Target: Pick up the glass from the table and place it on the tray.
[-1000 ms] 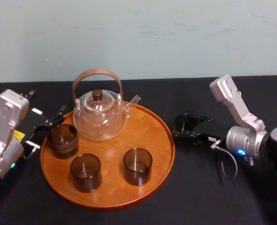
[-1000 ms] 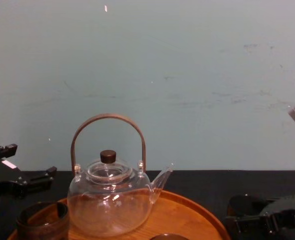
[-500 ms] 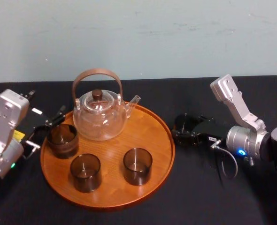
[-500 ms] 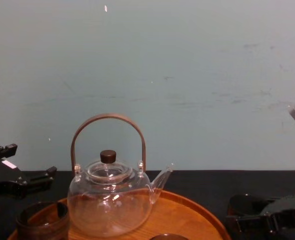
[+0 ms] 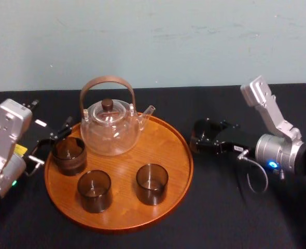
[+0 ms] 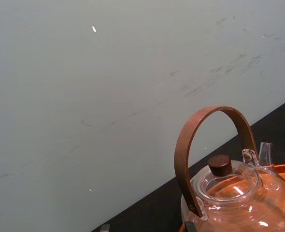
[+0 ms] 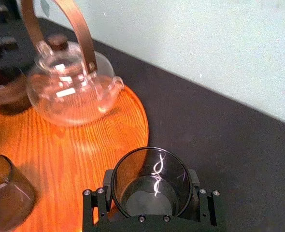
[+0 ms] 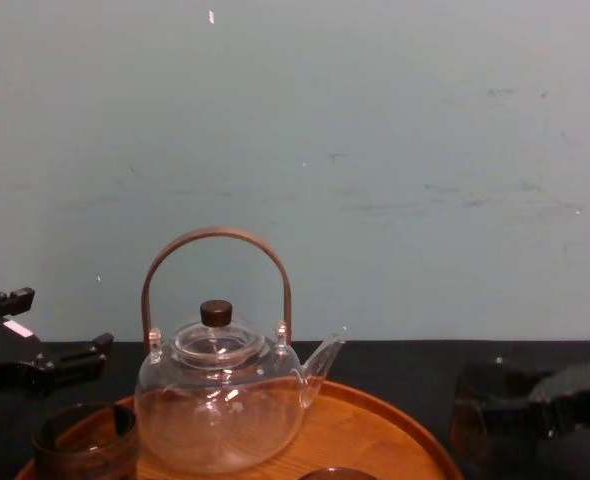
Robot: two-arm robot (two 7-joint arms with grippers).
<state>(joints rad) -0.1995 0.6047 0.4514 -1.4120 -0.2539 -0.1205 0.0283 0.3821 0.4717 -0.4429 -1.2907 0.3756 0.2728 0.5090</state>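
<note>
At the right of the head view, just off the tray's rim, the right end effector [image 5: 209,141] is pinching the glass [image 5: 201,133]. The right wrist view shows its fingers [image 7: 96,208] pressed against either side of the dark tumbler, which stands upright, mouth up, long axis vertical. The glass therefore sits inside the grasp, over the black bench [image 5: 220,218] and beside the tray [image 5: 163,145]. Whether its base touches the cloth cannot be told.

The tray lies toward frame-left of this end effector, with bare wood showing between the teapot [image 5: 110,129] and the near rim. Judgement: a short carry leftward, then a lowering, is called for.

The left end effector [image 5: 49,145] sits spread at the tray's left edge beside a second glass [image 5: 69,154], well apart from the task's glass.
</note>
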